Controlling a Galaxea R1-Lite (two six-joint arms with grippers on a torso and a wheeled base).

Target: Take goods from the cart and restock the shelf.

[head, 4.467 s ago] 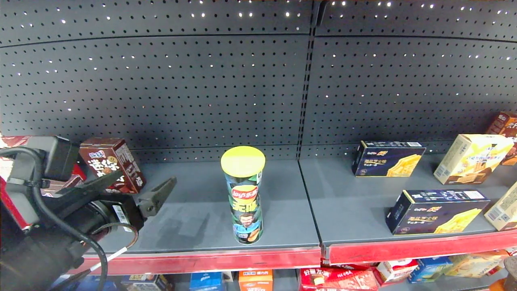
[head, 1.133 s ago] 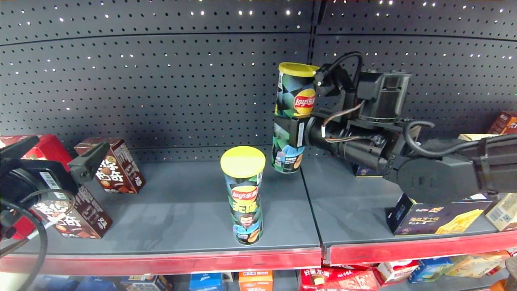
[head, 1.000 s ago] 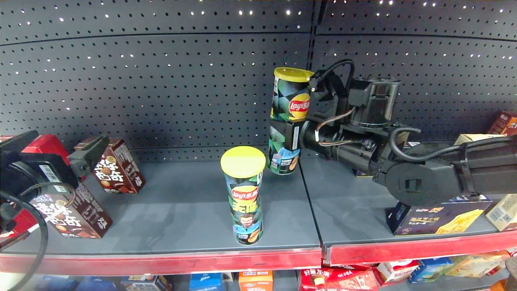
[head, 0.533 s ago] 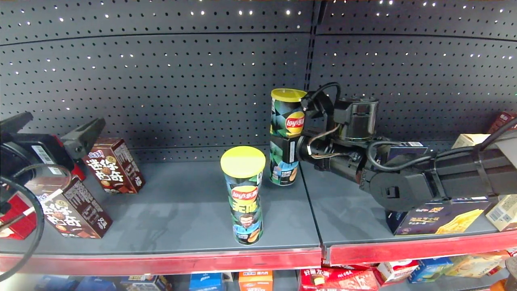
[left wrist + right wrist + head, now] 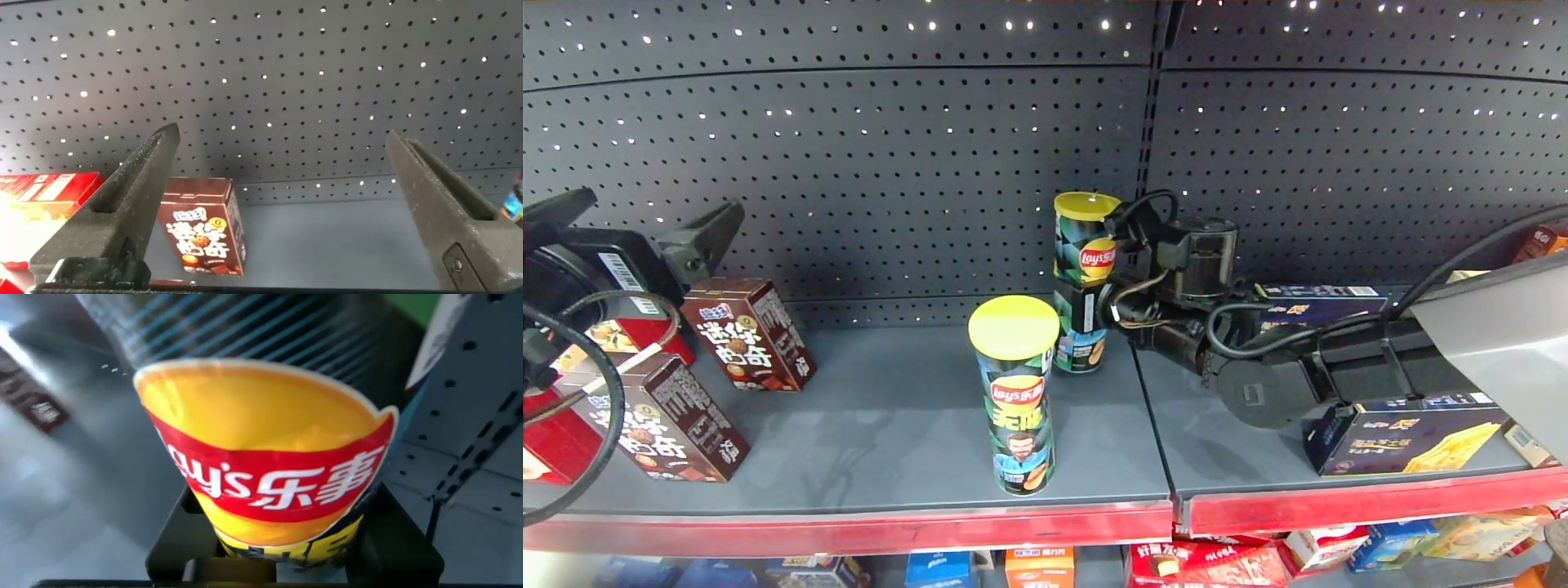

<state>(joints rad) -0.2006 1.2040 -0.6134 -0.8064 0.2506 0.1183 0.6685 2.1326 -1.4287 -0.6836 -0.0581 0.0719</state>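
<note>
- Right pincer point(image 5: 1085, 309) of mine is clamped on a chip can point(image 5: 1086, 253), with its fingers around the lower half of the tube.
- In my right wrist view the chip can point(image 5: 270, 457) sits close against the camera, wedged between the dark fingers.
- I hold the chip can upright, far back on the shelf point(image 5: 890, 425), close to the pegboard point(image 5: 849, 163) and just beside the seam between the two shelf panels.
- Its base is down at the shelf surface, but I cannot tell whether it is actually resting there.
- A second chip can point(image 5: 1017, 392) with a yellow lid stands upright near the front edge, ahead of the one I hold and apart from it.
- My left pincer point(image 5: 637, 216) hangs at the left end of the shelf with its fingers spread wide and nothing between them; the left wrist view shows the same wide gap at the left pincer point(image 5: 282, 135).
- Under and beyond that arm, a brown box point(image 5: 747, 335) stands toward the back, and the left wrist view shows the brown box point(image 5: 200, 237) too.
- A second brown box point(image 5: 658, 416) lies nearer the front, beside a red box point(image 5: 547, 445) at the far left.
- On the right panel, a dark blue box point(image 5: 1405, 437) sits near the front edge, partly under my right arm.
</note>
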